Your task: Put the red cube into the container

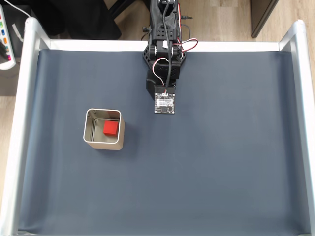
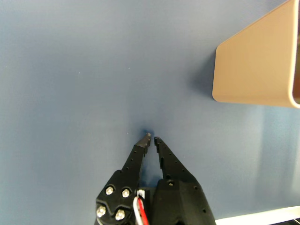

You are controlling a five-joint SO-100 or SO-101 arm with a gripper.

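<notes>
The red cube (image 1: 111,128) sits inside the container (image 1: 88,131); the tool (image 2: 152,138) is nearly closed, well apart.

Shiny metal container (image 1: 90,133), matt dark mat (image 1: 221,147), pale wood floor (image 1: 221,19)

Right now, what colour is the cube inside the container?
Bright red. The red cube sits inside the silvery container, seen best in the fixed view.

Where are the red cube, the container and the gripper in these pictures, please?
red cube (image 1: 110,128): fixed view, its top face, inside the tin.
container (image 1: 104,145): fixed view, its near outer wall.
gripper (image 2: 152,138): wrist view, between the nearly closed fingertips.
</notes>
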